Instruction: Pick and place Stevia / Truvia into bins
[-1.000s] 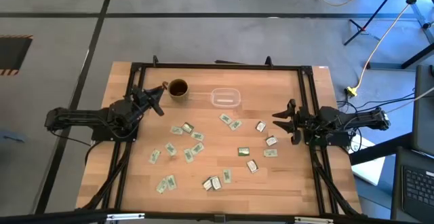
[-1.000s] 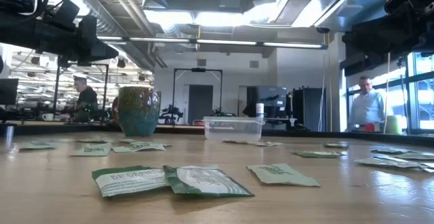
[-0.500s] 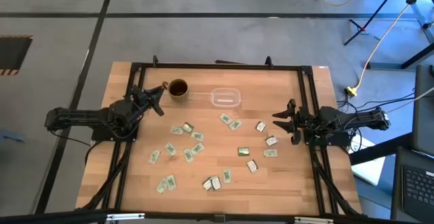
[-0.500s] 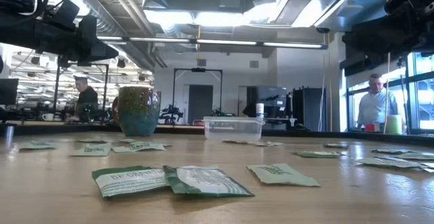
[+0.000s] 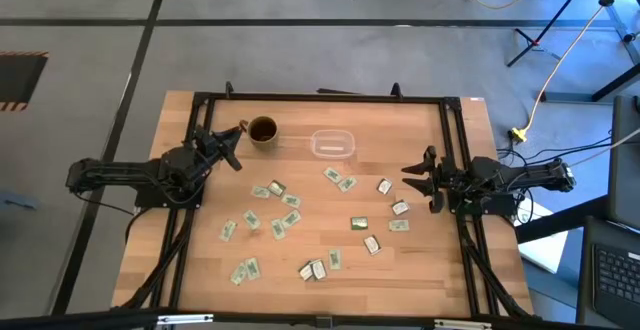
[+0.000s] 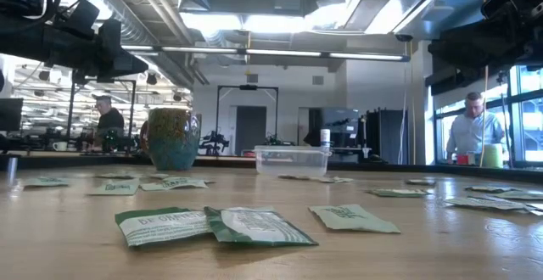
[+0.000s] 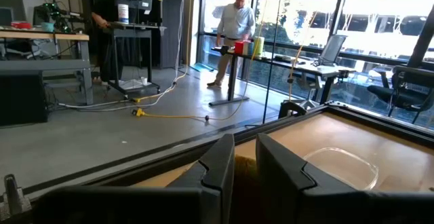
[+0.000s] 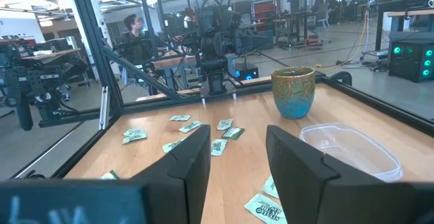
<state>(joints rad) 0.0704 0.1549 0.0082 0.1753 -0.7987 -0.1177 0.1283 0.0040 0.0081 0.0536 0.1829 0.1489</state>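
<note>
Both idle: left end effector point(image 5: 232, 150) mid-left, narrow gap, holding nothing; right end effector point(image 5: 420, 181) mid-right, partly open, empty; sachets point(image 5: 283, 213) scattered on worktop point(image 5: 300, 110).

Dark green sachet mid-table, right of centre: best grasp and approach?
Straight down from above. The dark green sachet lies flat on the table, so pinch across its short width. It lies apart from its neighbours, leaving finger room. The right gripper, open, looks nearest.

High view: straight down, far off, whole tabletop point(image 5: 400, 270) centred in frame. Low view: at surface height, close to nearest sachets point(image 6: 216, 226), facing room. Wrist views: level, forward past own fingers. Shared by all: clear bin point(image 5: 332, 144), upper centre overhead.
</note>
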